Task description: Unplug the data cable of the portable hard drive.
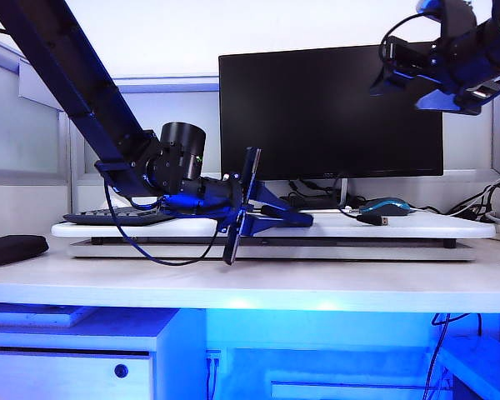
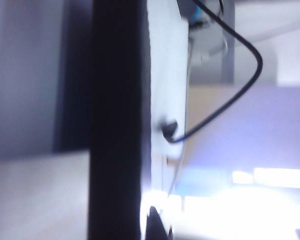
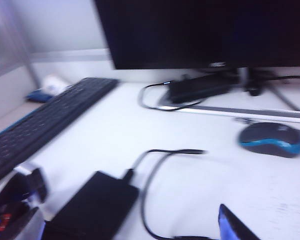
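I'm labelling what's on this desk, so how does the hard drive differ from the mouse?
The hard drive is a flat black rectangle; the mouse is rounded, black with blue trim. The hard drive is held at the front of the white board, by the left gripper; the mouse sits further back, near the monitor. The mouse rests on that board. The right gripper hangs open, high before the monitor.

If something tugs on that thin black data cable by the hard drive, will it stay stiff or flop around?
Probably floppy: the data cable lies in loose curves on the white board. Likely light, since it is thin. Pulling it may drag the portable hard drive, which looks small and flat.
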Robot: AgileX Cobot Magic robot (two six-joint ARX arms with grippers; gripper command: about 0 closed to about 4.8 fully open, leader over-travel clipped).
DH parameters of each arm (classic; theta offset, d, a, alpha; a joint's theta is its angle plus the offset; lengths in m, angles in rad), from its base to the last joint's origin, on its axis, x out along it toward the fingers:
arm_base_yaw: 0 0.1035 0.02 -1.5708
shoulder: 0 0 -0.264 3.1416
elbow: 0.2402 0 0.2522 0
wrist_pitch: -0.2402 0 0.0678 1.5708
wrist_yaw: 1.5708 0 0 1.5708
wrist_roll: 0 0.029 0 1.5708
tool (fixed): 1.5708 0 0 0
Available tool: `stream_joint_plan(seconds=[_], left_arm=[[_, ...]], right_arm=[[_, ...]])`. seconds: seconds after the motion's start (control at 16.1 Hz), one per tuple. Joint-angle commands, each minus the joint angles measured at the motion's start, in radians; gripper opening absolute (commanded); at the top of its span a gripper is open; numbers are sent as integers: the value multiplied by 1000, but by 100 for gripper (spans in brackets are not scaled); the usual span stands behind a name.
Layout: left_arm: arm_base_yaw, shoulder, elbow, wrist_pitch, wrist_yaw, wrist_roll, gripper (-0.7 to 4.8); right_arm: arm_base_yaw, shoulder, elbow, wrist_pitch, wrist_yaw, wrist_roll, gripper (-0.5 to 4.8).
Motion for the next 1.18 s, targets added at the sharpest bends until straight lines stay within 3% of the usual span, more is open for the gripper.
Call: stream_joint_plan(seconds=[0.06, 0.12, 0.25, 0.37, 0.43, 0.68, 0.81, 0.87, 0.93, 0.99, 1.12, 1.18], left_arm=[[-4, -4, 4, 117, 89, 18, -6], [-9, -6, 6, 241, 160, -41, -6], [-14, -7, 6, 319, 197, -83, -6], [-49, -30, 21, 541, 288, -171, -6], [-97, -44, 28, 795, 354, -322, -6], [-98, -45, 28, 797, 351, -322, -6], [-98, -45, 28, 797, 348, -322, -6], [-98, -45, 29, 797, 348, -322, -6], [-98, -45, 29, 797, 347, -322, -6], [-98, -45, 29, 796, 347, -322, -6], [-98, -45, 29, 797, 337, -321, -6], [-98, -45, 29, 797, 336, -321, -6]], right_arm=[[1, -3, 7, 9, -23, 1, 479], [1, -2, 51, -19, -44, 2, 479], [1, 5, 93, -61, -44, 2, 479], [1, 86, 223, -108, -64, 39, 479], [2, 130, 299, -103, -112, 89, 479], [4, 137, 316, -141, -134, 111, 420], [4, 137, 316, -156, -140, 143, 416], [4, 137, 316, -159, -158, 151, 357], [4, 137, 316, -159, -171, 152, 197], [4, 137, 316, -159, -180, 152, 161], [4, 137, 316, -158, -182, 152, 9], [4, 137, 316, -155, -183, 152, -4]])
